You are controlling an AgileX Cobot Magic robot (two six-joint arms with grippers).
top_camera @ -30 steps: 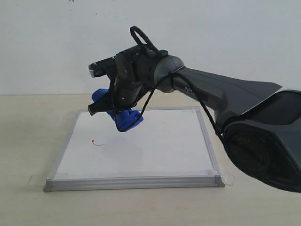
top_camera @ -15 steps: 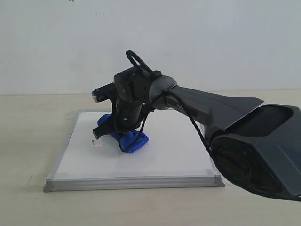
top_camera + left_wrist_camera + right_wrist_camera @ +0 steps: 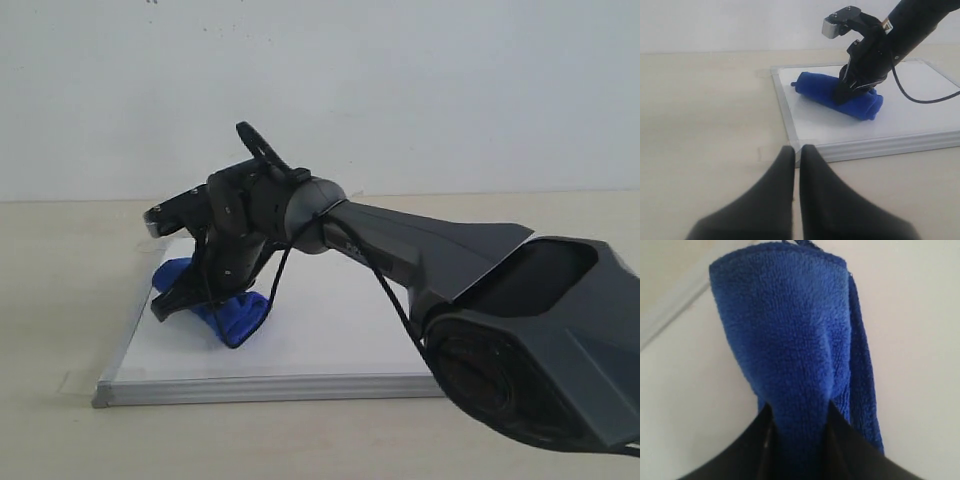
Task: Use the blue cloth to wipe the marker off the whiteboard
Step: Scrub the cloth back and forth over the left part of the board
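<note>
Pale beige tabletop (image 3: 60,430), plain white wall (image 3: 450,90) rising behind its far edge

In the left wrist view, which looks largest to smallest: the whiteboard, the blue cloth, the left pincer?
1. whiteboard and left pincer: about alike, and the pincer looks large only because it is near the camera.
2. blue cloth: smallest.

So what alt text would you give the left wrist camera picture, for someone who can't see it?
The black right gripper, jaws shut on a rolled, fluffy royal-blue cloth, holds it on a silver-framed white board near one corner. In the foreground the left gripper, jaws together, hangs over a beige table.
</note>
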